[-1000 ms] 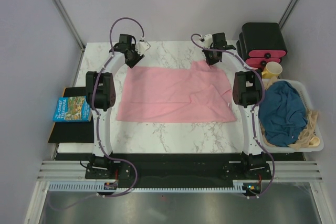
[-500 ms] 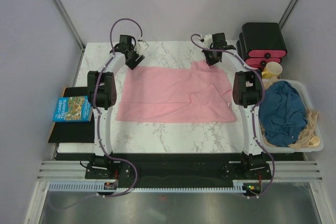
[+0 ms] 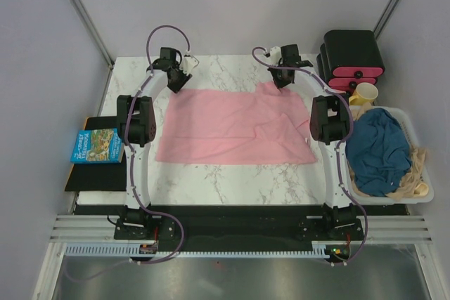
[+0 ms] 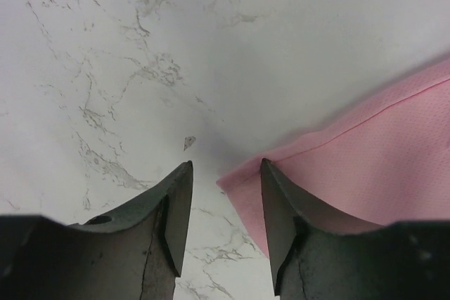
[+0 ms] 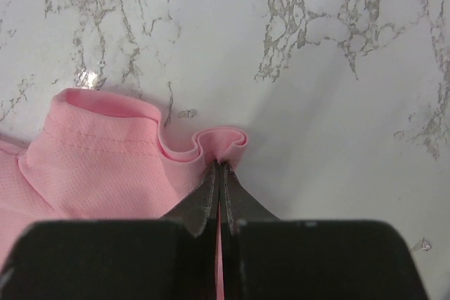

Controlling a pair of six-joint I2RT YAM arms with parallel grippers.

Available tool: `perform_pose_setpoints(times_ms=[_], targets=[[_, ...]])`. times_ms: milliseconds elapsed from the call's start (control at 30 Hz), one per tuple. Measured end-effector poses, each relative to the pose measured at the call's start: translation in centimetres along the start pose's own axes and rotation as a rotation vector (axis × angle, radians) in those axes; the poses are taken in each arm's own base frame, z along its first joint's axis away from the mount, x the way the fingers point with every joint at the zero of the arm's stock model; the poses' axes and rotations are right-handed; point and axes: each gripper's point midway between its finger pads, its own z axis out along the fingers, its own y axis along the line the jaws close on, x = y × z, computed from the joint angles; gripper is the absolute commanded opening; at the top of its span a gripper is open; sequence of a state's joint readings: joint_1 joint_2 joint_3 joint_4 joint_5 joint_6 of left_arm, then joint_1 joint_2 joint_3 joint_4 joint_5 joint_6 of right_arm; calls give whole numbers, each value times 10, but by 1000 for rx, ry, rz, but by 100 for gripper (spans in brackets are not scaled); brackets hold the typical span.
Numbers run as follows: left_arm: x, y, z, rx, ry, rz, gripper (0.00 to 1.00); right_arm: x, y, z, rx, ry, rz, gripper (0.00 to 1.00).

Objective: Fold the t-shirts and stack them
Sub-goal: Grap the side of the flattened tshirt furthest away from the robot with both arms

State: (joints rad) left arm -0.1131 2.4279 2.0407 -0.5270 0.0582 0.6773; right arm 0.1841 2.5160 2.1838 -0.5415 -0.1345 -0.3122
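The light pink t-shirt lies spread flat on the marble table. My left gripper is open at its far left corner; in the left wrist view the corner sits between the spread jaws, touching the right finger. My right gripper is shut on the shirt's far right edge, and a pinched fold bulges out at the fingertips in the right wrist view. The dark teal-blue t-shirt lies crumpled in a white basket at the right.
Black boxes with pink fronts stand at the far right, a yellow cup beside them. A blue book lies on a black mat at the table's left edge. Bare marble runs behind the shirt.
The right gripper has shifted slightly left with the pinched edge. The left gripper has barely moved.
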Motion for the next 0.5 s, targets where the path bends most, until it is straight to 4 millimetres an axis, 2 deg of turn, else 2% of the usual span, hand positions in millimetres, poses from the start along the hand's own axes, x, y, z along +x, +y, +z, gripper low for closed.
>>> perform_pose_setpoints(times_ms=[167, 500], targets=[[0, 1, 0, -3, -1, -12, 55, 0, 1, -1, -1, 4, -8, 0], [2, -3, -1, 45, 26, -39, 51, 2, 5, -4, -5, 14, -15, 0]])
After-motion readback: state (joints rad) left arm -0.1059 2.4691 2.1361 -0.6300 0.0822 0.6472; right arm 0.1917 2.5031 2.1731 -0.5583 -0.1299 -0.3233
